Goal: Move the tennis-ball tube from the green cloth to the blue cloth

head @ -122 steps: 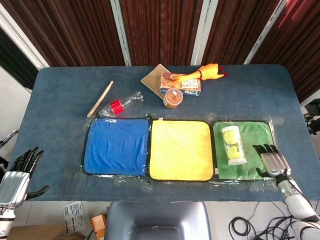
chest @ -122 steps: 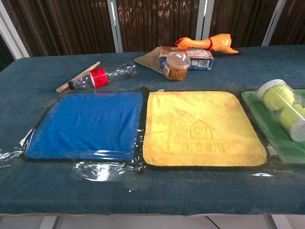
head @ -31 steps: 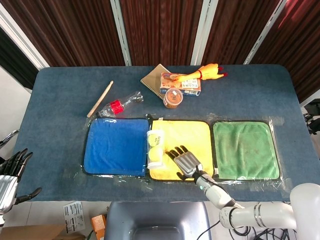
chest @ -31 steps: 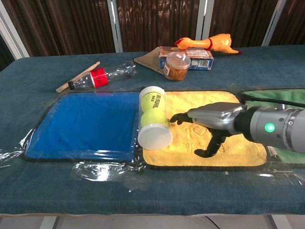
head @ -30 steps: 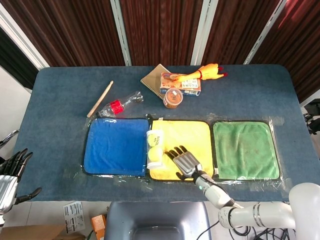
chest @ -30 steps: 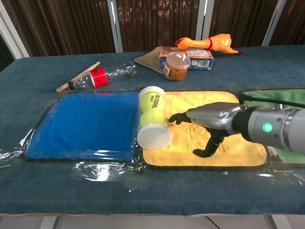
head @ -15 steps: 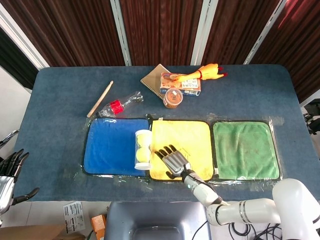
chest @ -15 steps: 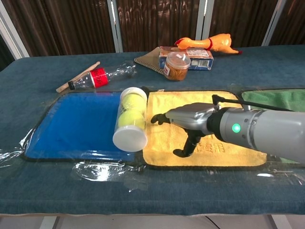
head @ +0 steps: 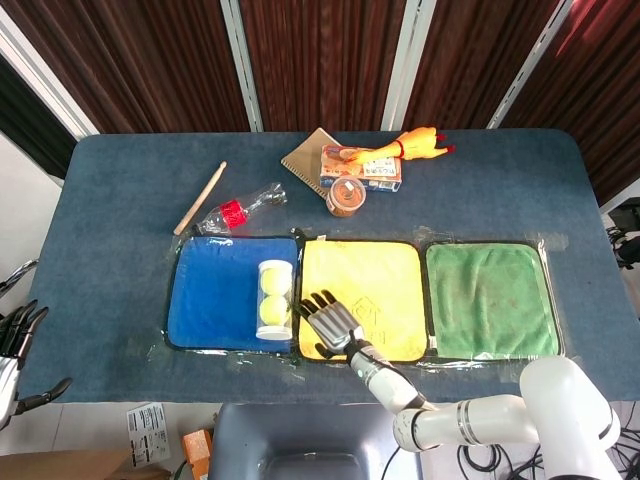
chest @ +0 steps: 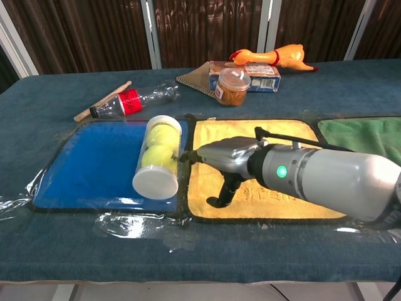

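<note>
The clear tennis-ball tube, with yellow balls inside and a white cap, lies on its side on the right part of the blue cloth. My right hand hovers flat over the left edge of the yellow cloth, fingers spread, fingertips at the tube's right side, holding nothing. The green cloth on the right lies bare. My left hand shows at the lower left edge of the head view, off the table, fingers apart.
At the back of the table lie a plastic bottle, a wooden stick, a notebook, a box, a round lidded tub and a rubber chicken.
The tube has rolled left from the blue-yellow seam fully onto the blue cloth. My right hand has followed it left, flat and open. The left hand has risen a little.
</note>
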